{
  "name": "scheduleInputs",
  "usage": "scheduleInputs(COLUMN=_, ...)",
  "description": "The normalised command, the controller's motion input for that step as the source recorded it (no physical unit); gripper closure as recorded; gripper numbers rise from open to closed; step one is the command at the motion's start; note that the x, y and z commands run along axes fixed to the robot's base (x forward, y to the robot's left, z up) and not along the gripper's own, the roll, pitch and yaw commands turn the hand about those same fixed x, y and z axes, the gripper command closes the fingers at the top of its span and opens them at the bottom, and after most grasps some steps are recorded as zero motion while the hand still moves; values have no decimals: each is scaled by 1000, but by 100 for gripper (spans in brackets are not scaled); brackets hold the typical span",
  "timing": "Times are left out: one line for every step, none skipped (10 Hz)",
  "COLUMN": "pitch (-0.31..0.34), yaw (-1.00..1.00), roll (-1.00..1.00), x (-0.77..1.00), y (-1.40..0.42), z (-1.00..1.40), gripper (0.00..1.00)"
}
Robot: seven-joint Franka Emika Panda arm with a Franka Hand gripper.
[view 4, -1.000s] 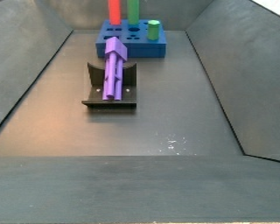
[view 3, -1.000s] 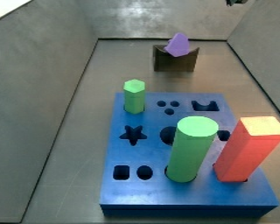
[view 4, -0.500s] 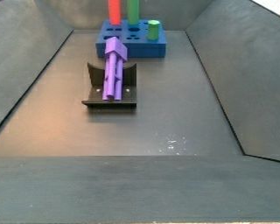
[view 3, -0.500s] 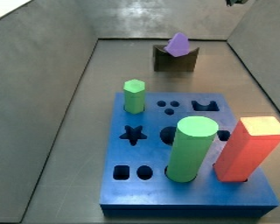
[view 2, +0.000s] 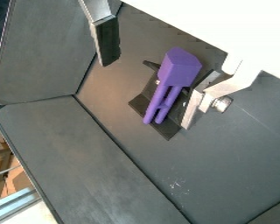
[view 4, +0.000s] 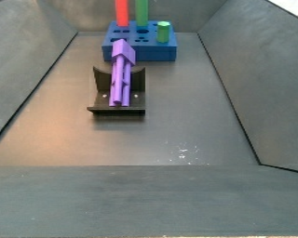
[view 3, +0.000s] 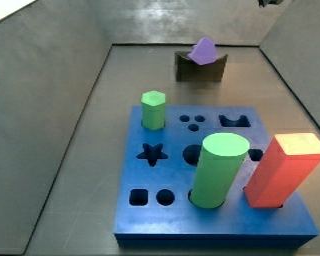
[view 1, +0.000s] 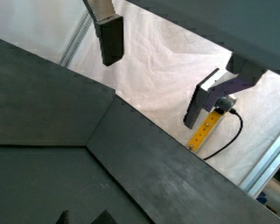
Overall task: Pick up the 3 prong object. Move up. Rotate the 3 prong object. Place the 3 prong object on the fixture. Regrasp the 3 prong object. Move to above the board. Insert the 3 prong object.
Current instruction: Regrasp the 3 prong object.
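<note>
3 prong object (view 4: 122,74) lying along the fixture (view 4: 116,100) notch, untouched, board (view 4: 141,43) beyond the fixture with green and red pegs, gripper (view 2: 154,52) well above the fixture, fingers (view 2: 106,39) spread, nothing held

We are seeing even, soft overhead light in both side views, with pale glare sheening the grey floor (view 4: 177,149). In a wrist view a bright white backdrop (view 1: 166,61) is overexposing. The gripper (view 2: 154,66) fingers are looking slightly blurred.
</note>
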Motion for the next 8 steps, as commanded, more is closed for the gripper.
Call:
scheduleInputs(pitch=-30, yaw=160, roll=146, x=285, y=42, z=-1000, gripper=0)
scheduleInputs(pitch=-31, yaw=164, roll=149, x=287, y=43, z=-1000, gripper=0)
scheduleInputs(pitch=-50, yaw=150, roll=146, x=298, y=33, z=-1000, gripper=0)
scheduleInputs(pitch=-49, yaw=120, roll=131, x=308, y=27, z=-1000, gripper=0)
scheduleInputs(pitch=-45, yaw=86, roll=114, x=325, y=20, z=-1000, gripper=0)
scheduleInputs(pitch=-39, yaw=67, roll=101, x=341, y=15, z=-1000, gripper=0)
scheduleInputs(pitch=-34, yaw=58, roll=96, x=353, y=12, z=-1000, gripper=0)
scheduleInputs(pitch=-20, yaw=40, roll=88, x=373, y=5, z=-1000, gripper=0)
